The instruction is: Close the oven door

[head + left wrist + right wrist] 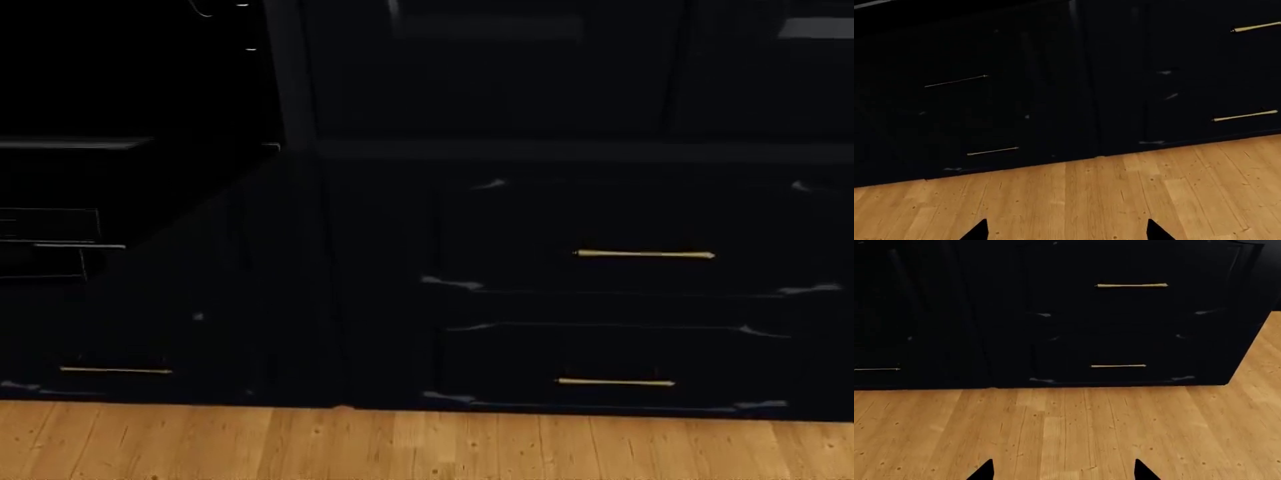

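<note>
A run of dark navy cabinets (587, 200) is seen across the head view, standing on a light wood floor (427, 445). At the right of that view two drawer fronts are stacked, the upper drawer (627, 235) and the lower drawer (614, 365), each fitted with a slim gold bar handle (645, 255). Further left, low down, another gold handle (115, 371) is seen on a separate dark front.

The oven door (67, 145) is placed at the far left of the head view, where a thin pale horizontal edge is shown at mid height against black, with faint pale lines of the open door's edges and handle just below it. The area is very dark, and how far the door is open cannot be told with certainty.

The left end effector (1067, 231) is shown in its wrist view only as two black fingertips (977, 231) set well apart over the floor, with nothing between them; it is spread wide and empty. The right end effector (1063, 471) is likewise spread wide, its two tips (984, 471) apart over bare floorboards, with nothing held. Both are kept short of the cabinets, touching none of them. Neither arm is seen in the head view.
</note>
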